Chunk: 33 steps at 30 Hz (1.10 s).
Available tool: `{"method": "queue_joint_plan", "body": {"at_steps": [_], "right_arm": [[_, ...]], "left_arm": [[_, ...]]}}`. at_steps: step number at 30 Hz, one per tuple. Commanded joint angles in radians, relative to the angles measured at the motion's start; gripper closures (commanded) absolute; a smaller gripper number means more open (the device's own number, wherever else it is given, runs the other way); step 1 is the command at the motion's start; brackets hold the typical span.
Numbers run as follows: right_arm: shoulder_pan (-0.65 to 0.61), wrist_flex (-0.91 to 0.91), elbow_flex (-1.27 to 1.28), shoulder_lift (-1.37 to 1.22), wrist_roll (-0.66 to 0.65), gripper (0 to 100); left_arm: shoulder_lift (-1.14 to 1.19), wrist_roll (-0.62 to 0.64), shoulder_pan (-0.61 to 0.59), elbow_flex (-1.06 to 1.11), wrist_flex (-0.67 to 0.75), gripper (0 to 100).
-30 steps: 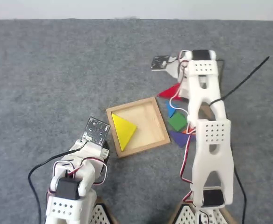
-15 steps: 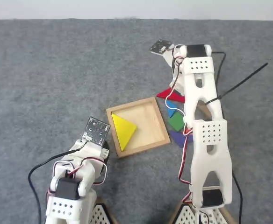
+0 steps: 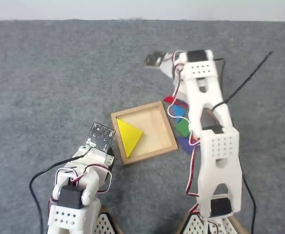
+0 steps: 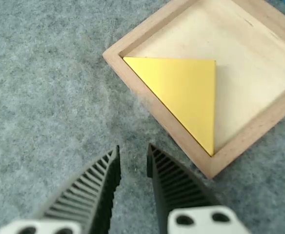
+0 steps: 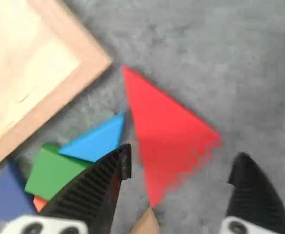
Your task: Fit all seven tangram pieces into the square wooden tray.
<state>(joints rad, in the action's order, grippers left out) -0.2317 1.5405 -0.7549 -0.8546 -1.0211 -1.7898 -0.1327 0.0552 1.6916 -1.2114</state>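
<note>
Tray (image 3: 170,127) held only the yellow triangle (image 3: 128,137). Right claw (image 5: 181,165), spread wide, straddled the red triangle (image 5: 169,124) beside it; closing on it looked next. Left claw (image 4: 132,168) sat barely parted, empty.

Swung leftward in the high view, wrist end leading (the right arm (image 3: 203,92), that is), and now leans in closer to the tray (image 3: 136,111). Carried the camera board (image 3: 154,58) farther left and slightly farther up the table. Now covers most of the red triangle (image 3: 169,99), leaving a sliver where nearly the whole piece showed a second ago. Hides more of the green piece (image 3: 182,127) too.
</note>
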Motion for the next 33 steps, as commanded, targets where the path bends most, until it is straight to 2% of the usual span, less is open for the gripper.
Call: {"method": "queue_joint_plan", "body": {"at_steps": [1, 11, 15, 21, 28, 33], "right_arm": [[-0.001, -0.039, -0.014, -0.012, -0.051, 66.2], [0.031, -0.139, -0.014, -0.097, -0.069, 68.0], [0.035, -0.139, -0.014, -0.125, -0.138, 77.9], [0.031, -0.111, -0.014, -0.124, -0.133, 90.6], [0.035, -0.035, -0.014, -0.122, 0.008, 90.9], [0.028, -0.012, -0.08, -0.122, 0.21, 91.1]], "left_arm": [[-0.002, 0.012, 0.0, -0.007, -0.005, 91], [-0.002, 0.012, 0.0, -0.007, -0.005, 91], [-0.002, 0.012, 0.0, -0.007, -0.005, 91], [-0.002, 0.012, 0.0, -0.007, -0.005, 91], [-0.002, 0.012, 0.0, -0.007, -0.005, 91], [-0.002, 0.012, 0.0, -0.007, -0.005, 91]]}}
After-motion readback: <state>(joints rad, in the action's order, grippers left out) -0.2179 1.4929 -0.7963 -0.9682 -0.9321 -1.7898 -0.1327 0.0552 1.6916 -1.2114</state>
